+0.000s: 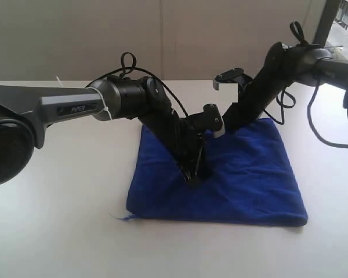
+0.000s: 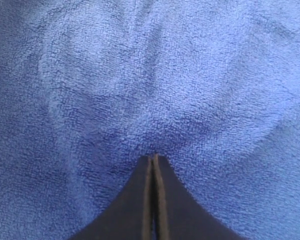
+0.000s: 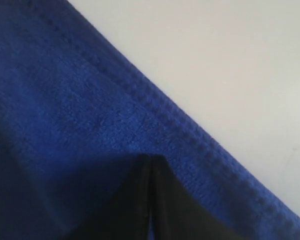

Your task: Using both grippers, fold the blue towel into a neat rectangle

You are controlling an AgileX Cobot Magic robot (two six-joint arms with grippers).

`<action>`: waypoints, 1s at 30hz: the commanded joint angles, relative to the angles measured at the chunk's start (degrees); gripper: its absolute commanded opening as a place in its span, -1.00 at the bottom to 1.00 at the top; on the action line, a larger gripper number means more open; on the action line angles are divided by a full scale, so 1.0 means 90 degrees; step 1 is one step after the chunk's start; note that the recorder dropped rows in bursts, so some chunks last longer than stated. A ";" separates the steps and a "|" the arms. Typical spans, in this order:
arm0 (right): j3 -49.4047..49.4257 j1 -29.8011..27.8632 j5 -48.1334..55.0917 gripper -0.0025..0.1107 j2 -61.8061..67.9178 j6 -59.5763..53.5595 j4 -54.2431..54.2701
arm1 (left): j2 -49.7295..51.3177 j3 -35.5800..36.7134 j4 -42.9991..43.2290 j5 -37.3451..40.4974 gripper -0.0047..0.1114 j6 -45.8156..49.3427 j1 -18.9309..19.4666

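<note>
1. Two arms meet over one blue towel, which lies flat on a white table, roughly mid-table.
2. Exterior view only: the towel's outline shows except where the arms hide part of the far edge, with a thin loose thread trailing from its near left corner. The left gripper stands tip-down on the cloth near its middle. The right gripper comes down at the far edge, its tip partly hidden behind the left arm.
3. Left wrist view only: the towel fills the picture, with no table visible. The left gripper has its fingers pressed together, only a hairline seam between them, and the tip touches the pile. Shallow creases run away from the tip. I cannot tell whether any cloth is caught in the seam.
4. Right wrist view only: the right gripper also has its fingers pressed together and rests on the towel, close beside the stitched hem. Bare table lies beyond the hem. Again I cannot tell whether any cloth is caught.
5. Writing: the grey link of the left arm carries a dark label reading "PIPER". No other text is legible.
</note>
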 commanded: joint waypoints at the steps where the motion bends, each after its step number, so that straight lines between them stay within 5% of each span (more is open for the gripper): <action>1: -0.0047 -0.0062 -0.0155 -0.96 0.0097 -0.0082 0.0028 | 0.0195 0.0066 0.0051 0.0371 -0.92 -0.0057 -0.0085; 12: -0.0047 -0.0067 -0.0521 -0.96 0.0097 -0.0057 -0.0207 | 0.0200 0.0066 0.0051 0.0699 -0.92 -0.0067 -0.0110; 30: -0.0074 0.0126 -0.0449 -0.96 -0.0448 -0.0699 0.0779 | -0.0486 0.0066 -0.0096 -0.0010 -0.92 -0.0053 -0.0110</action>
